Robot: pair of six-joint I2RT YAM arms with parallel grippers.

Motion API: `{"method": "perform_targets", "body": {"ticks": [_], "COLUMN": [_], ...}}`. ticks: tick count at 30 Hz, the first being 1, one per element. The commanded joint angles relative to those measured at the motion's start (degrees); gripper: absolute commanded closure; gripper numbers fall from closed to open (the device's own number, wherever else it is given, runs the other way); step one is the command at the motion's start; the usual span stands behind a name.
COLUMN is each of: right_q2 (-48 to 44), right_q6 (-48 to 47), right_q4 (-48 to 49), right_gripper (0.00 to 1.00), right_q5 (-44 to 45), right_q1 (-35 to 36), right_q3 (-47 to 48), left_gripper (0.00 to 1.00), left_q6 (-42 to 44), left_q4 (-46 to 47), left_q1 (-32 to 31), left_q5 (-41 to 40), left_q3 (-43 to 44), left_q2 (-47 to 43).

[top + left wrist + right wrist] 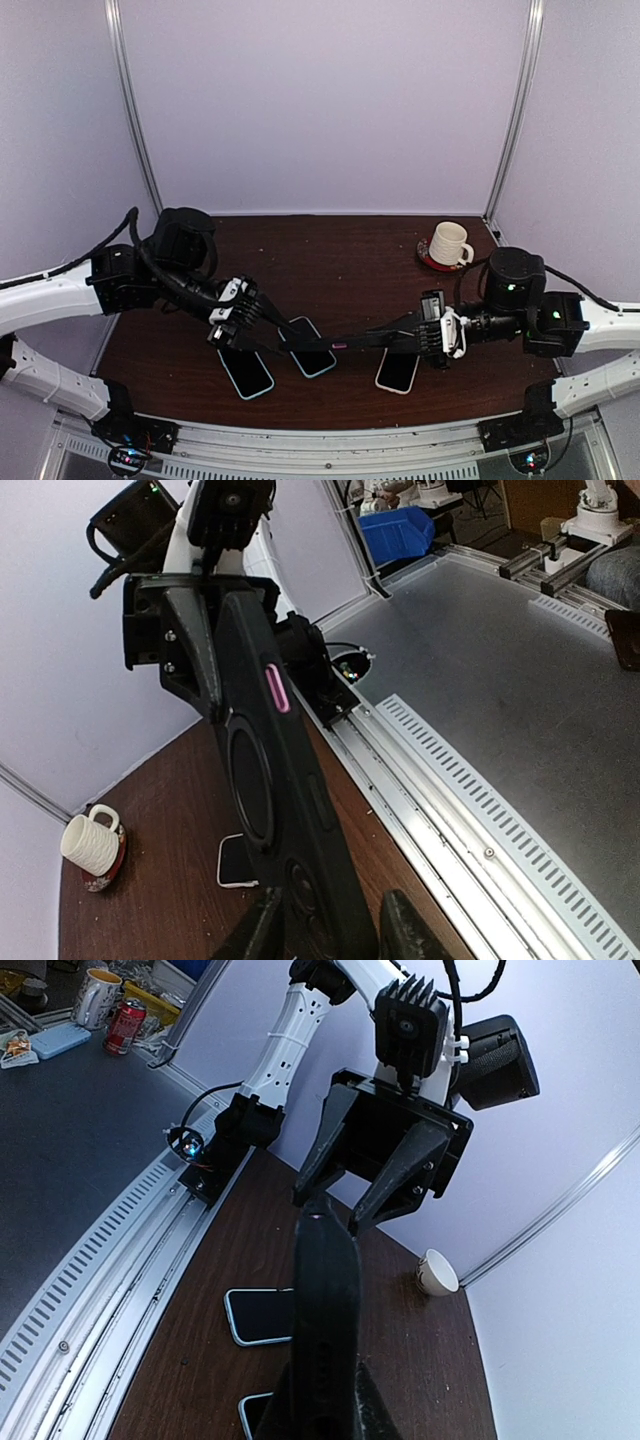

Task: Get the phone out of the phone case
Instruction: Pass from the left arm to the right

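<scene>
A black phone case (362,340) with a pink side button hangs above the table, stretched between both grippers. My left gripper (285,335) is closing on its left end; in the left wrist view the case (270,780) runs up from between my fingers (262,935). My right gripper (405,336) is shut on the right end; in the right wrist view the case (325,1300) is edge-on and looks slightly twisted. The left gripper (327,1215) shows at its far tip. I cannot tell whether a phone is inside.
Three phones lie face up on the brown table under the case: a light-blue-rimmed one (245,372), a blue-rimmed one (312,355) and a white-rimmed one (397,372). A white mug (449,243) stands on a red coaster at the back right. The metal rail (330,440) runs along the near edge.
</scene>
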Motion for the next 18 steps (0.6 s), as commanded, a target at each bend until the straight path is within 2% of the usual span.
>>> {"method": "perform_targets", "body": {"ticks": [1, 7, 13, 16, 18], "right_q2": [-0.1, 0.3, 0.5, 0.6, 0.6], "right_q6": [-1.4, -2.2, -3.1, -3.2, -3.5], "right_q4": [2.5, 2.6, 1.5, 1.4, 1.1], "right_gripper": [1.00, 1.00, 1.00, 1.00, 1.00], "right_q5": [-1.9, -2.2, -1.9, -2.1, -2.4], "right_q1": [-0.2, -0.2, -0.2, -0.3, -0.3], "right_q3": [3.5, 3.4, 3.9, 4.0, 4.2], "left_gripper": [0.68, 0.72, 0.69, 0.73, 0.79], "left_q6": [2.9, 4.7, 5.9, 6.0, 6.3], "left_q4": [-0.8, -3.0, -4.2, -4.2, -4.6], "left_q1": [0.1, 0.1, 0.1, 0.1, 0.1], "left_q5": [2.0, 1.3, 1.0, 1.2, 1.3], "left_q3": [0.6, 0.5, 1.0, 1.0, 1.1], "left_q2": [0.4, 1.1, 2.0, 2.0, 2.3]}}
